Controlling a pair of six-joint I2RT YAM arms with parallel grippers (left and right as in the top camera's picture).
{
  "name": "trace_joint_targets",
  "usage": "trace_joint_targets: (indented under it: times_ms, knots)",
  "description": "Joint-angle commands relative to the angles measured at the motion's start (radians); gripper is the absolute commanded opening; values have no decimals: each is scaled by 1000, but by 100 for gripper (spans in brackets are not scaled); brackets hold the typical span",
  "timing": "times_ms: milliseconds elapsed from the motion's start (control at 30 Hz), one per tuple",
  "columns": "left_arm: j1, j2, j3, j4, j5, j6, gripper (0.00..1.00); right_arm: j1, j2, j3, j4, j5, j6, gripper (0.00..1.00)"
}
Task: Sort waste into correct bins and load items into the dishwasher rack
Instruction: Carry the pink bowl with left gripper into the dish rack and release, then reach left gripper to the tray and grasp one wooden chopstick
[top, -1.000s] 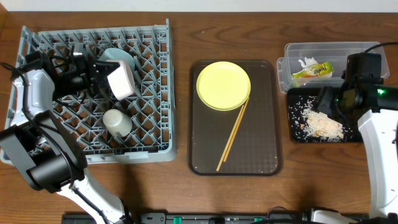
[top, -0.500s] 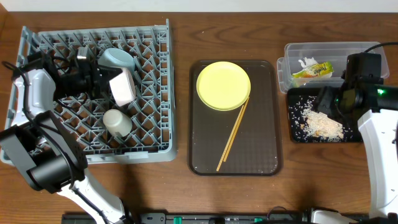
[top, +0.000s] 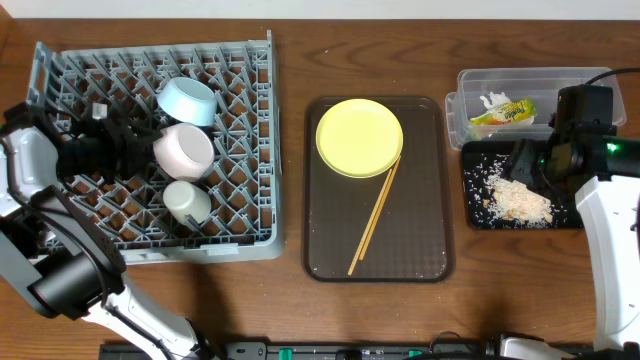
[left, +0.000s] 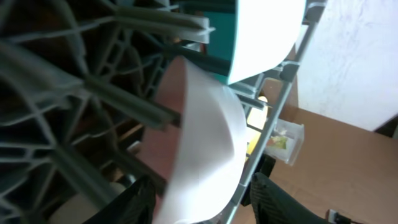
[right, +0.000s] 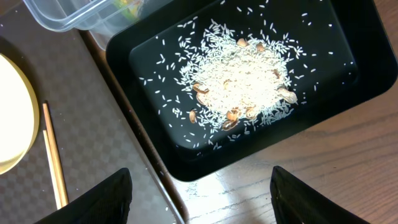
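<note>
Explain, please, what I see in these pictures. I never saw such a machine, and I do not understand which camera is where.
This is a robot with two arms at a table. One picture looks down from above; the other two come from a camera on each wrist. From above, the grey rack holds a light blue bowl, a white bowl and a white cup. The brown tray carries a yellow plate and chopsticks. The clear tub holds a wrapper and a paper scrap; the black tub holds rice. The left hand reaches into the rack, fingers apart around the white bowl's rim. The right hand hangs open and empty above the black tub.
</note>
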Motion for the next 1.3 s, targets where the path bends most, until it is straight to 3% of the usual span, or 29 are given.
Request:
trace_joint_targets:
  times_ms: [0,100,267,333,533,933,1267]
  knots:
    - [4,-56,22,-3,-34,12,56,-8,-8,6,0,14,-8,69]
    - [-3,-129,26,18,-52,12,72,-8,-8,6,3,13,-8,70]
    - [-52,-294,26,38,-227,12,74,-8,-8,6,22,10,-8,75]
    - [-96,-355,26,45,-298,11,81,-8,-8,6,29,6,-8,77]
    - [-317,-455,26,64,-443,11,86,-7,-8,6,40,-17,-9,83]
    - [-888,-366,-7,46,-658,12,87,-6,-8,6,32,-18,-23,84]
    - [-1173,-147,-53,16,-663,11,86,-6,-8,6,27,-20,-37,84]
